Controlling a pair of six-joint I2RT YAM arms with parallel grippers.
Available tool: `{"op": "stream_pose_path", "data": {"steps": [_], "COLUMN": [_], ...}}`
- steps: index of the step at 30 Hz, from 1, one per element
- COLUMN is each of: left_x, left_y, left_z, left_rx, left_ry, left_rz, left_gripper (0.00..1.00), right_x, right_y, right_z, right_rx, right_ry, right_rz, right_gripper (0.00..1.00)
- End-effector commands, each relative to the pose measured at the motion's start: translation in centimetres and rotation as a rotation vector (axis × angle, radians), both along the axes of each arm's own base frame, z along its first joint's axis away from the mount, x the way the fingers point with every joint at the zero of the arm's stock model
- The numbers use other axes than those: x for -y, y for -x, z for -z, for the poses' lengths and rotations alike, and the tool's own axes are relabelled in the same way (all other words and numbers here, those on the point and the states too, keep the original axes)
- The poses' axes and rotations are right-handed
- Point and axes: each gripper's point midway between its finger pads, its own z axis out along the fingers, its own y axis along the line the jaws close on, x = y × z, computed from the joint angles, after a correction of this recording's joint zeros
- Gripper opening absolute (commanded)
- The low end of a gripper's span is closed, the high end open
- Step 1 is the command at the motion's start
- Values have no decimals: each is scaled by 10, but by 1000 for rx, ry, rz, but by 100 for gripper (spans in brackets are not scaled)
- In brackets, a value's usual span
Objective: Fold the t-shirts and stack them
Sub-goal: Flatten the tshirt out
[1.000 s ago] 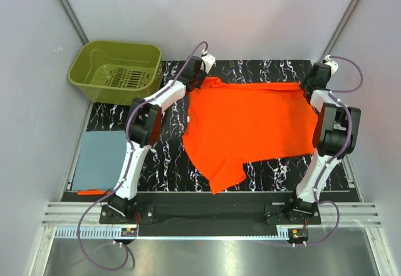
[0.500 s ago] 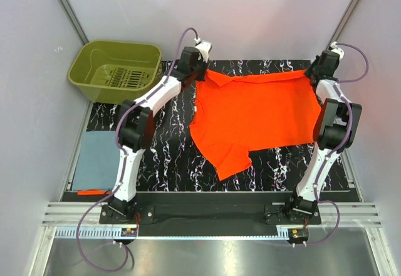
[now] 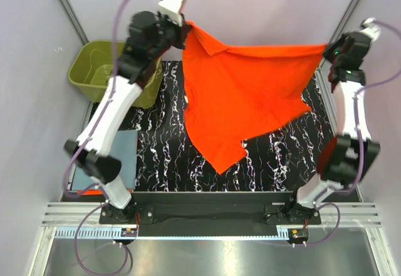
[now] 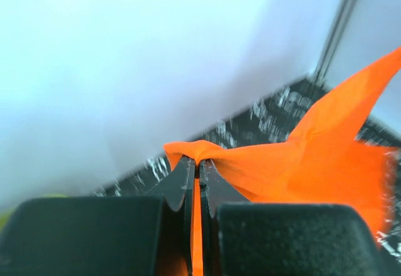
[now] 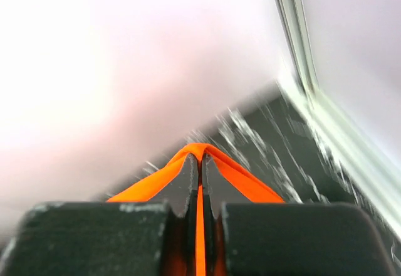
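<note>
The orange t-shirt [image 3: 244, 94] hangs in the air above the table, stretched between both raised arms. My left gripper [image 3: 185, 26] is shut on its top left corner, and orange cloth [image 4: 313, 157] is pinched between the black jaws in the left wrist view. My right gripper [image 3: 327, 49] is shut on the top right corner, and a fold of cloth [image 5: 199, 150] wraps over its fingertips. The shirt's lower part droops to a point near the table's front middle. A folded blue-grey t-shirt [image 3: 125, 157] lies flat at the left, partly behind the left arm.
An olive-green basket [image 3: 94, 69] stands at the back left, partly covered by the left arm. The black marbled mat [image 3: 276, 163] covers the table. Grey walls with metal rails close in the back and sides. A small orange strip [image 3: 91, 192] lies at the near left.
Both arms have risen high and lifted the orange t-shirt off the mat; it lay flat a second ago and now hangs spread between the two grippers.
</note>
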Motion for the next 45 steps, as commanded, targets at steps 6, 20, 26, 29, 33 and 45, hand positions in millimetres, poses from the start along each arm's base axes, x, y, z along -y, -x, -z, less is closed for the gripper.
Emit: {"op": "stream_pose_path", "data": {"steps": [6, 20, 26, 29, 33, 45], "left_x": [-77, -151, -117, -99, -67, 25], "left_y": [192, 349, 248, 192, 106, -114], "left_z": [-178, -242, -188, -144, -40, 295], "left_rx": [444, 701, 510, 412, 264, -338], "left_ry": [134, 290, 173, 90, -50, -145], "left_rz": [97, 111, 31, -11, -36, 20], "left_gripper": [0, 0, 0, 0, 0, 0], "right_x": [-58, -105, -90, -79, -57, 8], "right_y": [186, 308, 243, 200, 131, -43], "right_z": [-256, -319, -260, -214, -123, 161], "right_rx": [595, 818, 655, 543, 353, -159], "right_ry": [132, 187, 126, 107, 97, 66], "right_rz": [-31, -92, -104, -104, -91, -109], "right_gripper": [0, 0, 0, 0, 0, 0]}}
